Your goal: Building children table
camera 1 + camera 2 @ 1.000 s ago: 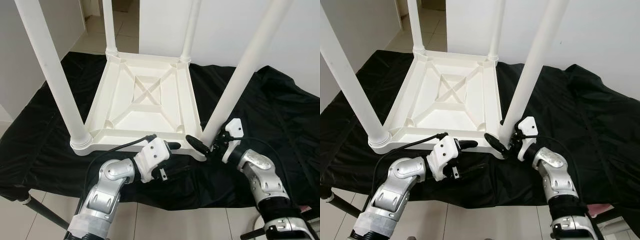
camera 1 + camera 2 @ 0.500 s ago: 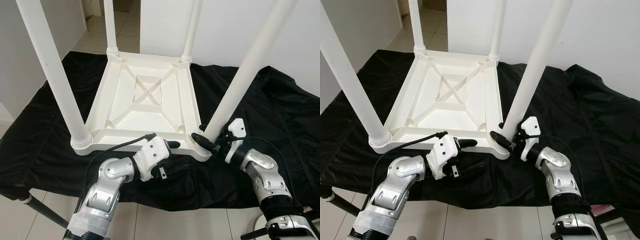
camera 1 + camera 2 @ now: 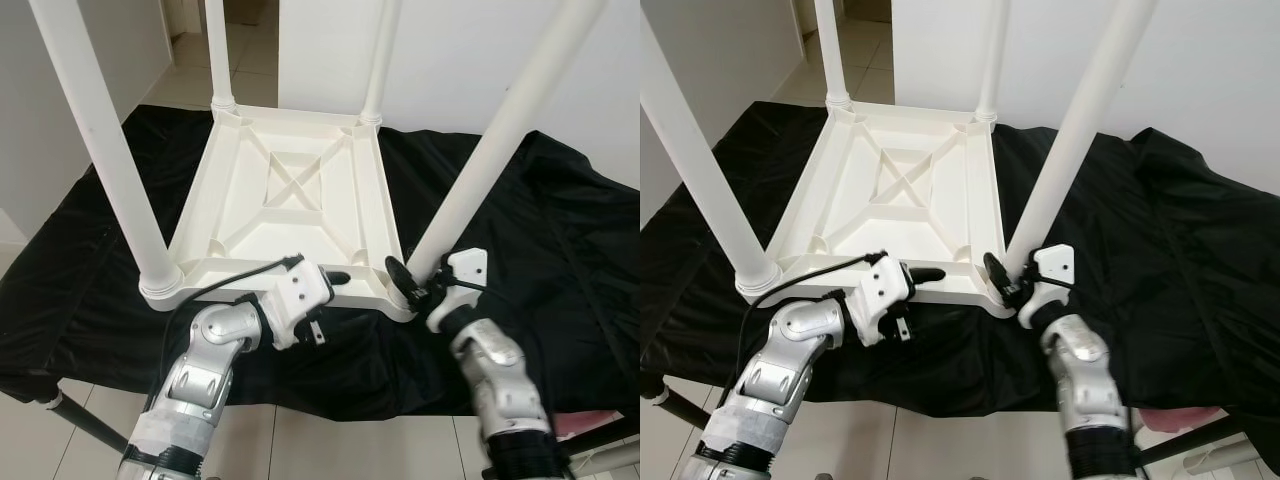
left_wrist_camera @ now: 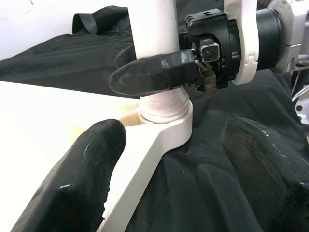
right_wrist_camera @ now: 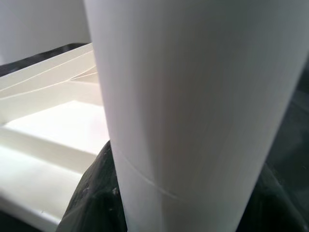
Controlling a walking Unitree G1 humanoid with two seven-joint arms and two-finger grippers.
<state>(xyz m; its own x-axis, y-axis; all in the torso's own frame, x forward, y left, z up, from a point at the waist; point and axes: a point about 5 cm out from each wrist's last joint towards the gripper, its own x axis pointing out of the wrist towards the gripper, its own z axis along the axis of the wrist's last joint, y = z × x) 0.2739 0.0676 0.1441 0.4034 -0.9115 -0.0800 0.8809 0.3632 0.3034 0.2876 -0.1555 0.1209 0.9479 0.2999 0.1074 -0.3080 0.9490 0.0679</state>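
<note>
- Here, in the left eye view, a white children's table (image 3: 290, 190) lies upside down on a black cloth (image 3: 560, 240) spread over the worktop, its four legs pointing up. The right end effector (image 3: 413, 283) is at the foot of the near right leg (image 3: 480, 160), where that leg meets the table's corner socket; one black finger (image 3: 398, 272) curls round the leg's base on the side toward the table's middle. The left end effector (image 3: 335, 277) sits just beside it, at the near rim of the tabletop, between the two near legs.
- In the right eye view, the same scene: the right end effector (image 3: 1005, 278) hugs the base of the near right leg (image 3: 1080, 130), and the left end effector (image 3: 932, 274) points along the table's near edge toward that corner. The near left leg (image 3: 700, 160) stands well apart from both.
- In the left wrist view, the left end effector (image 4: 193, 164) has its two fingers spread wide, holding nothing; one fingertip (image 4: 82, 169) lies against the white rim. Just ahead stands the corner socket (image 4: 166, 113), with the other arm's finger (image 4: 154, 72) across the leg above it.
- In the right wrist view, the leg (image 5: 193, 106) is close up, dark fingers (image 5: 96, 193) on both sides of it: the right end effector is clasped round the leg.
</note>
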